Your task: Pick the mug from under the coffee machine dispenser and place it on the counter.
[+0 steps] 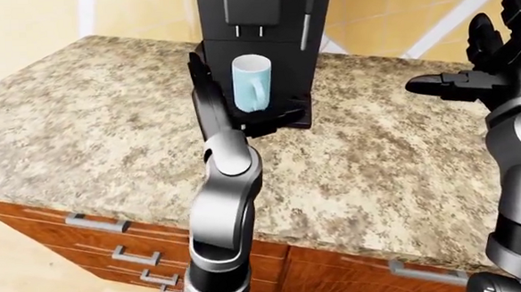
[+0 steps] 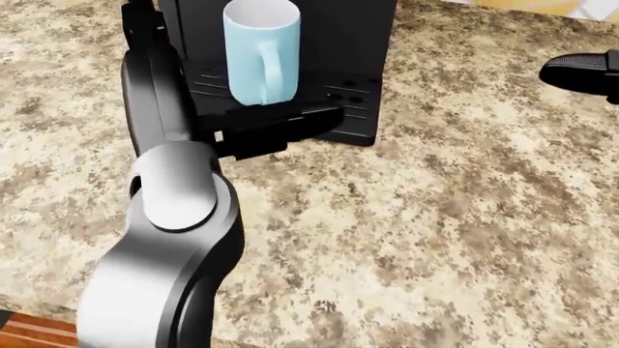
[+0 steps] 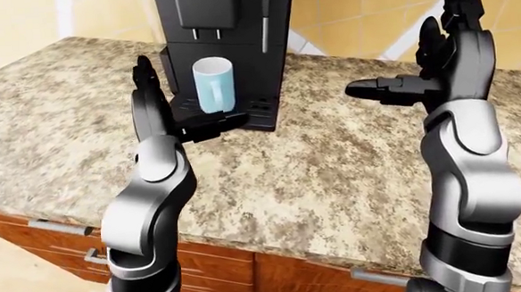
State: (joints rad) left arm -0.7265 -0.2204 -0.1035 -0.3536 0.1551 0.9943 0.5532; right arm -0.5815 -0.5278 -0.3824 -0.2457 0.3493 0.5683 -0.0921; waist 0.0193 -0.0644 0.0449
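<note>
A light blue mug [image 1: 252,83] stands upright on the drip tray of the black coffee machine [image 1: 267,11], under the dispenser, handle toward me. My left hand [image 3: 187,99] is open: its fingers [image 1: 205,88] stand upright just left of the mug, and the thumb reaches right along the tray's edge below it. I cannot tell whether the fingers touch the mug. My right hand [image 3: 407,51] is open and empty, raised above the counter well right of the machine.
The speckled granite counter [image 1: 378,166] spreads left and right of the machine. Wooden drawers with metal handles [image 1: 95,225] sit below its near edge. A tiled wall [image 3: 343,14] rises behind.
</note>
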